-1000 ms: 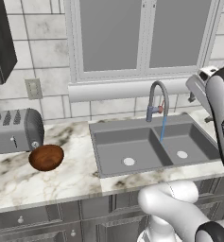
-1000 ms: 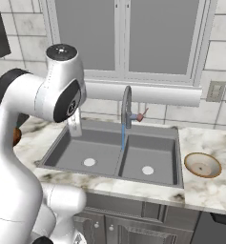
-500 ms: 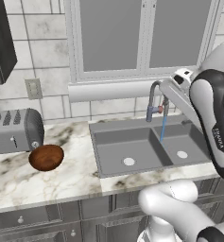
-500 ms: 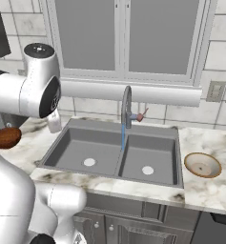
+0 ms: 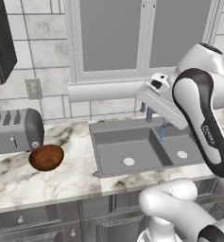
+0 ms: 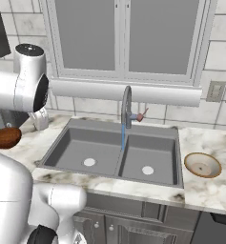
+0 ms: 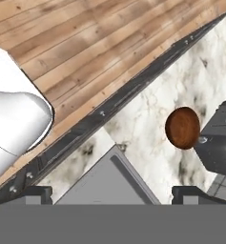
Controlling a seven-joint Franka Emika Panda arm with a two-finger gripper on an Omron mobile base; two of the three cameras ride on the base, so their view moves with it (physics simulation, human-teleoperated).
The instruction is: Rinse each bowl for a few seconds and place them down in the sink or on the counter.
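Running: a thin blue stream from the faucet (image 6: 127,106) into the sink (image 6: 76,127), presumably ready for rinsing. Reddish-brown bowl (image 5: 46,157): on the counter (image 5: 75,165) left of the sink, just beside the toaster (image 5: 14,130), untouched. Beige bowl (image 6: 202,165): on the counter right of the sink, likewise unrinsed. Gripper (image 7: 112,193): above the sink's left side, facing the brown bowl, seemingly to fetch it first; fingers (image 7: 35,193) spread wide, nothing between them. Task judged barely begun
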